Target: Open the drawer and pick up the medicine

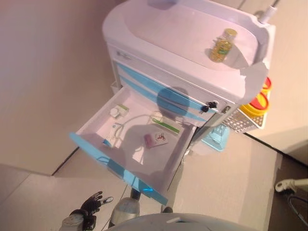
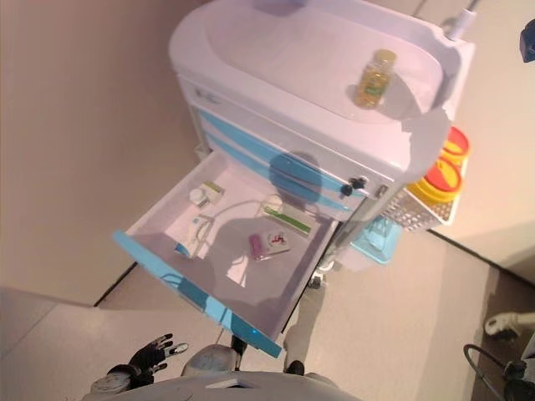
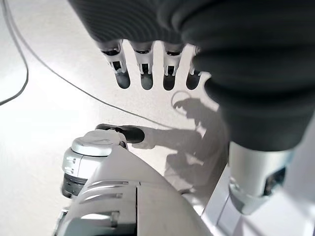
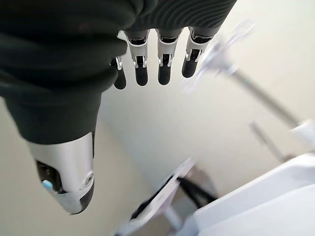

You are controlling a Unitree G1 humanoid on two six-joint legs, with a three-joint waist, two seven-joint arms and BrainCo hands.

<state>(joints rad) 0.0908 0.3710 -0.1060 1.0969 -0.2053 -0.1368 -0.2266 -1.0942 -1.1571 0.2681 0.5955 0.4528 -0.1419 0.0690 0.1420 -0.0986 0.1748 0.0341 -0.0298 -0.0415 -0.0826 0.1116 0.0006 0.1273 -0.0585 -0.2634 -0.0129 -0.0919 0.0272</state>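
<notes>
Left hand (image 1: 91, 204) at 7 o'clock, low over the beige floor (image 1: 226, 183), fingers spread, empty. Right hand (image 4: 147, 54) fingers straight, holding nothing — seen only on its wrist view. Drawer (image 1: 127, 144) pulled open; pink-white medicine box (image 1: 155, 139) inside it. At 1 o'clock, yellow bottle (image 1: 223, 45) on the cart top (image 1: 163, 24).

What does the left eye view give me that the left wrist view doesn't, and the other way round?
Only the left eye view shows the cart with its open drawer, the pink-and-white medicine box lying inside it, and the yellow bottle standing on the cart top. Only the left wrist view shows the left hand from close up, fingers straight and holding nothing, over the floor. Both show that left hand, low beside the robot, away from the drawer.
</notes>
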